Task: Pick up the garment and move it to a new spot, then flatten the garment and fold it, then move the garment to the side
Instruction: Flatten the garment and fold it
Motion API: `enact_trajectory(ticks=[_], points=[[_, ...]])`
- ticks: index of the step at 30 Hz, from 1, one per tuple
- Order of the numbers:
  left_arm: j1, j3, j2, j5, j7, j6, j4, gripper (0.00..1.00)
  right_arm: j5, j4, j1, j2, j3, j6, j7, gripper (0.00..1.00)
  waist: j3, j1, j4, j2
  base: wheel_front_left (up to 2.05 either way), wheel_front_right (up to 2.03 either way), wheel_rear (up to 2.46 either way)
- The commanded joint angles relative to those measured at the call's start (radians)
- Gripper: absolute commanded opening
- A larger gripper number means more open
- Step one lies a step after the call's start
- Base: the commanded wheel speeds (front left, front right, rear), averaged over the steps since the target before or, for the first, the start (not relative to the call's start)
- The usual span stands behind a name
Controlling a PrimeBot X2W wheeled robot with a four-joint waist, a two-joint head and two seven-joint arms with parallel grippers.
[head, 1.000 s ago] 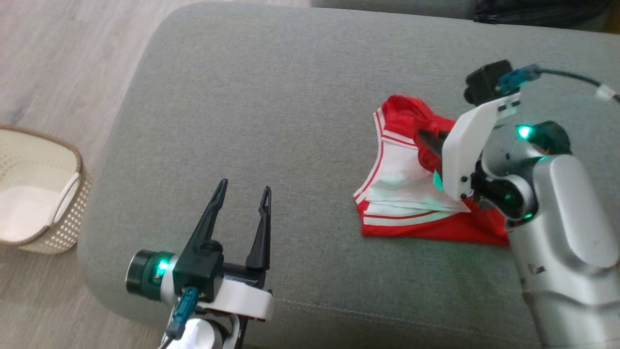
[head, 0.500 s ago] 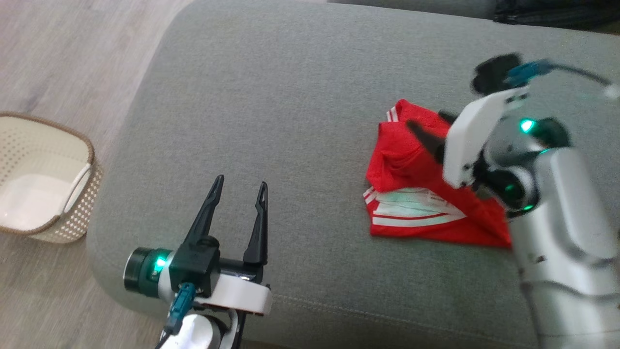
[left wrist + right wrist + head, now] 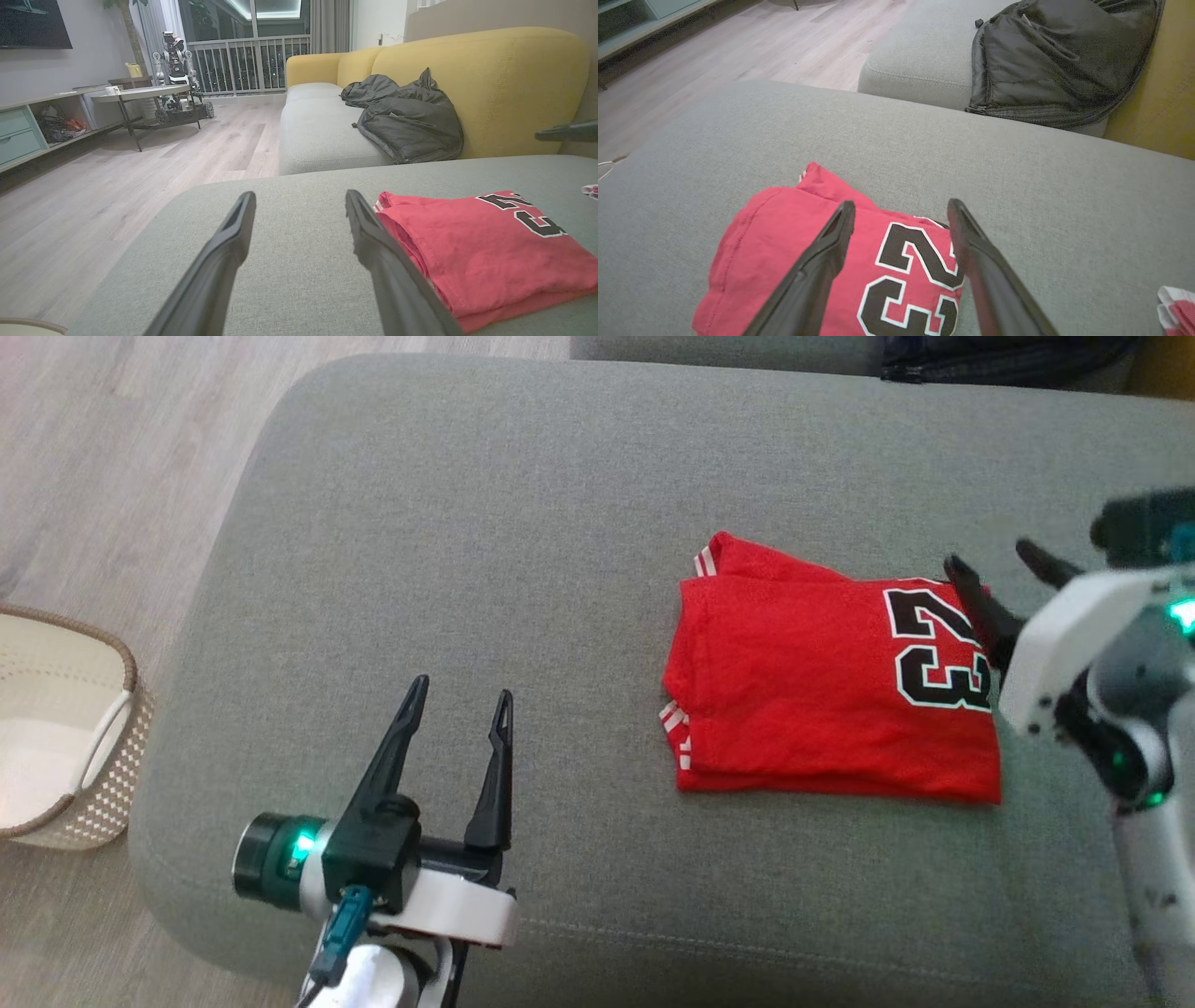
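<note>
- Red shirt (image 3: 822,700) lies folded in a flat rectangle on the grey sofa seat (image 3: 523,523), toward the robot's right, with a black "23" face up at its right end.
- Right gripper (image 3: 988,556) is at that numbered end, fingers spread, nothing between them; contact with the cloth cannot be told.
- Left gripper (image 3: 462,689) is well apart to the shirt's left, over bare seat, fingers spread, empty.
- Woven basket (image 3: 107,798) stands on the wood floor (image 3: 93,476) off the seat's left edge.
- Dark jacket (image 3: 411,121) lies on the next seat.
</note>
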Motion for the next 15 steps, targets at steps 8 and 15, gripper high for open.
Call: enact_trajectory(ticks=[8, 15], points=[[-0.004, 0.053, 0.001, 0.014, -0.006, -0.007, -0.036, 1.00, -0.055, -0.041, 0.126, 0.034, -0.002, 0.000, -0.274, 1.00, -0.021, 0.0000, -0.011, 0.0000, 0.00, 0.00, 0.00], [0.037, 0.087, -0.010, 0.000, -0.006, -0.001, -0.041, 1.00, -0.155, -0.087, 0.247, 0.133, -0.003, 0.000, -0.517, 1.00, -0.056, 0.0000, -0.064, 0.0000, 0.00, 0.00, 0.00]])
